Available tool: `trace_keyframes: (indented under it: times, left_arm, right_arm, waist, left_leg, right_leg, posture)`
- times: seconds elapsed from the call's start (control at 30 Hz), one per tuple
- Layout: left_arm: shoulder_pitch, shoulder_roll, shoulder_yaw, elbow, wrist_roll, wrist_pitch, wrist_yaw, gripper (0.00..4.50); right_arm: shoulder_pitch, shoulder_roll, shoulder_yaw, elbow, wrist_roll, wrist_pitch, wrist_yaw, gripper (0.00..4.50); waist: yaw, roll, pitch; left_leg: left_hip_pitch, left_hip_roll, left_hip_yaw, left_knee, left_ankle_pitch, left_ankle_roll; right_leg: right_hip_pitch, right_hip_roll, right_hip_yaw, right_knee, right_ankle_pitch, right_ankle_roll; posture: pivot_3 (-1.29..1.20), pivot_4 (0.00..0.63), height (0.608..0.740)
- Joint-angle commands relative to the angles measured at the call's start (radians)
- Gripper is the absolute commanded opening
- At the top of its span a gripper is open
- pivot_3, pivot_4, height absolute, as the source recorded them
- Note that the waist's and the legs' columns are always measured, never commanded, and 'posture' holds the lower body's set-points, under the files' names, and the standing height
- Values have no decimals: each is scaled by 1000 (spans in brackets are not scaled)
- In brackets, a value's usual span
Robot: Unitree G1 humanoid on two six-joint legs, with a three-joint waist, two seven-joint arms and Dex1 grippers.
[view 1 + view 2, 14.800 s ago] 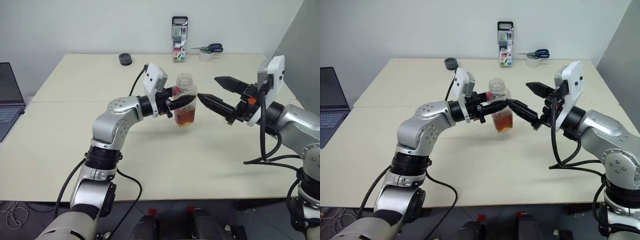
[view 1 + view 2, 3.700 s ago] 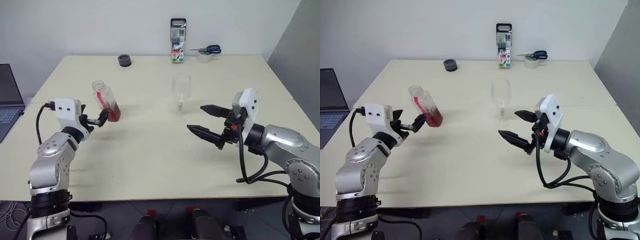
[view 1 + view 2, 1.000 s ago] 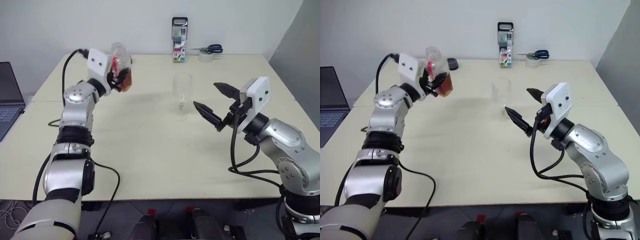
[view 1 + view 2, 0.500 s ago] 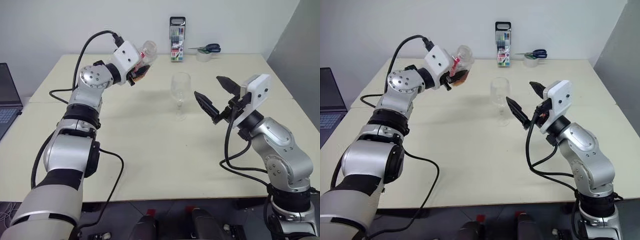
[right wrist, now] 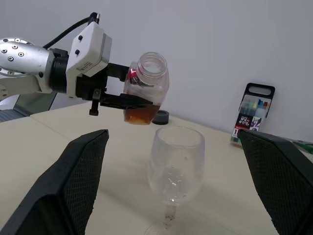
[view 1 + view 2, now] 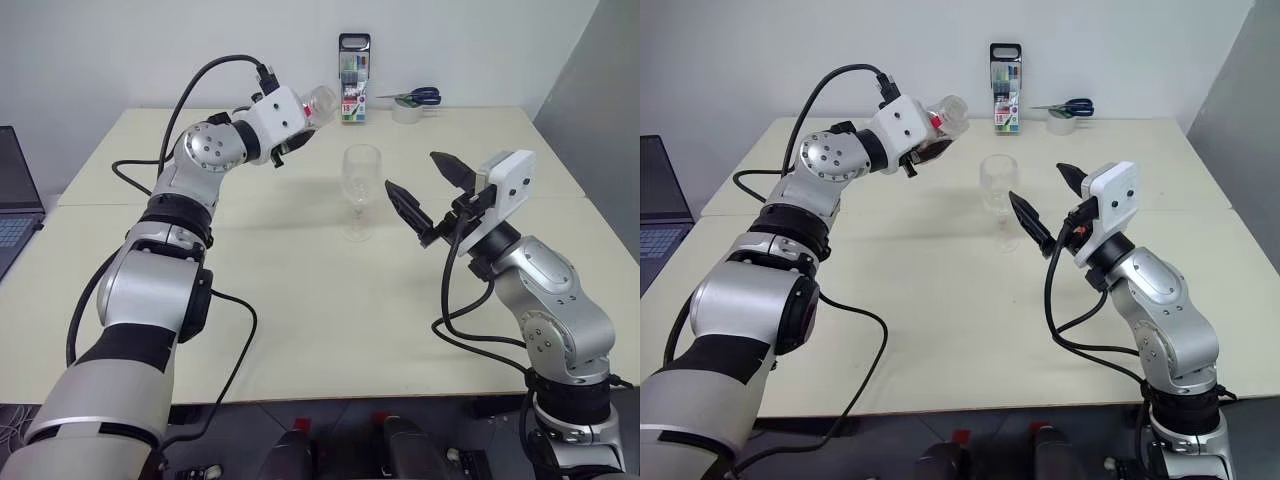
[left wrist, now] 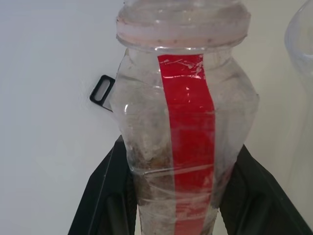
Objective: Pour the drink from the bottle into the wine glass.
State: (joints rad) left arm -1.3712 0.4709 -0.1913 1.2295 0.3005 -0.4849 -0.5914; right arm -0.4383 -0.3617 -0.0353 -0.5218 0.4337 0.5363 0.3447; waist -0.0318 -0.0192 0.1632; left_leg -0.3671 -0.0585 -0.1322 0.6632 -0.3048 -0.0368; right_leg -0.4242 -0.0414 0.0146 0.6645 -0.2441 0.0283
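Observation:
The bottle, clear plastic with a red label strip and no cap on its mouth, hangs in the air left of and above the wine glass. My left gripper is shut on its lower body, one finger on each side. It leans with its mouth towards the glass, and the amber drink pools at its base. The glass stands upright on the table, with no drink in its bowl. My right gripper is open just right of the glass, clear of it.
A marker pack, scissors and a tape roll sit along the table's far edge. A small dark round thing lies behind the bottle. A laptop is at the far left. A grey panel stands at the right.
My left arm has carried the bottle to the right, closer to the glass, and rolled it so it leans more. The right gripper has stayed open beside the glass.

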Motion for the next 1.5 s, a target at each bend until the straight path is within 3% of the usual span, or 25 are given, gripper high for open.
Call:
trace_keyframes:
  times: [0.03, 1.5]
  left_arm:
    - [-54, -2, -12, -6, 23, -38, 39, 1744]
    - [-156, 23, -241, 52, 342, -156, 320, 1744]
  right_arm:
    - [-5, 6, -4, -26, -9, -27, -5, 4500]
    - [15, 24, 0, -45, -30, -42, -14, 4500]
  waist:
    - [0, 0, 0]
    - [0, 0, 0]
  left_leg:
    - [0, 0, 0, 0, 0, 0]
    - [0, -1, 1, 0, 0, 0]
  right_leg:
    - [0, 0, 0, 0, 0, 0]
    - [0, 0, 0, 1, 0, 0]
  posture:
    - [0, 150, 740]
    - [0, 150, 740]
